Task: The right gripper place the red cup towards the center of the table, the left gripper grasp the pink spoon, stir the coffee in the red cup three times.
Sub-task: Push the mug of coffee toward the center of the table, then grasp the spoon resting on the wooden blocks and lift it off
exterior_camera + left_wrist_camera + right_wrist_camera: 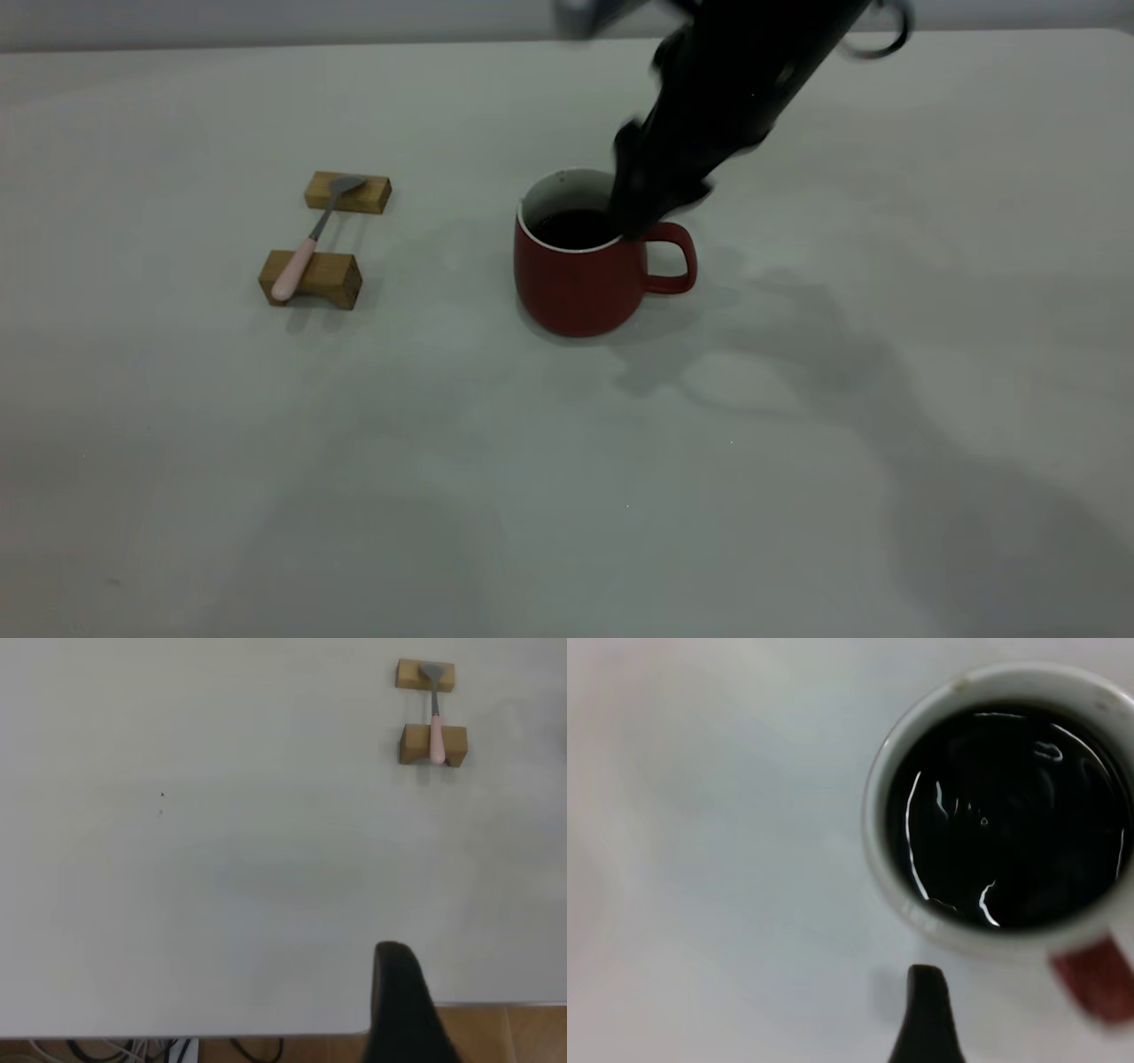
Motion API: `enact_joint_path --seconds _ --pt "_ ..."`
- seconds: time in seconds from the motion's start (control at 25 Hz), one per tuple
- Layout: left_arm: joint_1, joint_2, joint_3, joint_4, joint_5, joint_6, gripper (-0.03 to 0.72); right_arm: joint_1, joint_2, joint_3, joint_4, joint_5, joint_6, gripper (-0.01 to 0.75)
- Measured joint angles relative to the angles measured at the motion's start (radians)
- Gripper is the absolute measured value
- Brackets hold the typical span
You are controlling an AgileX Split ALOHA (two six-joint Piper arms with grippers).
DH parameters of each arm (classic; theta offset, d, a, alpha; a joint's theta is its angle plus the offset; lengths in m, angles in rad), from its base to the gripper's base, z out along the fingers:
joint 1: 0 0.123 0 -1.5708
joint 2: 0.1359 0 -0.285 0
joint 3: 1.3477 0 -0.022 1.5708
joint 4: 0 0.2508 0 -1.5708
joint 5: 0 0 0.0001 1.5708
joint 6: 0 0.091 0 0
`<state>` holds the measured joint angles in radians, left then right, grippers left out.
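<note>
The red cup (576,283) stands upright near the middle of the table (567,461), its handle (673,259) pointing right. Dark coffee (576,229) fills it, and ripples show on the coffee (1005,815) in the right wrist view. My right gripper (633,221) reaches down from the far side to the rim just above the handle, blurred. In its wrist view the dark tip (926,992) sits just outside the white rim (877,815), beside the handle (1097,981). The pink spoon (310,239) lies across two wooden blocks, far left. My left gripper (394,961) hangs over the table's edge, far from the spoon (435,722).
Two wooden blocks (348,192) (312,279) carry the spoon, bowl end on the farther one. In the left wrist view the table's edge (266,1035) runs close to the gripper, with cables (177,1050) and a brown floor beyond it.
</note>
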<state>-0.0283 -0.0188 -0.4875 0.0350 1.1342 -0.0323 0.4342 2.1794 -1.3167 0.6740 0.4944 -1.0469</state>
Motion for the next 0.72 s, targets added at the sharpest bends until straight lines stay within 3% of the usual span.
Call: enact_joint_path --seconds 0.24,0.36,0.48,0.72 --pt "0.000 0.000 0.000 0.000 0.000 0.000 0.515 -0.102 -0.257 0.000 -0.133 0.467 0.474 0.621" --pt "0.000 0.000 0.000 0.000 0.000 0.000 0.515 -0.119 -0.384 0.000 -0.231 0.629 0.651 0.616" --pt "0.000 0.000 0.000 0.000 0.000 0.000 0.515 -0.120 -0.496 0.000 -0.337 0.700 0.774 0.614" --pt "0.000 0.000 0.000 0.000 0.000 0.000 0.515 -0.120 -0.724 0.098 -0.444 0.718 0.867 0.614"
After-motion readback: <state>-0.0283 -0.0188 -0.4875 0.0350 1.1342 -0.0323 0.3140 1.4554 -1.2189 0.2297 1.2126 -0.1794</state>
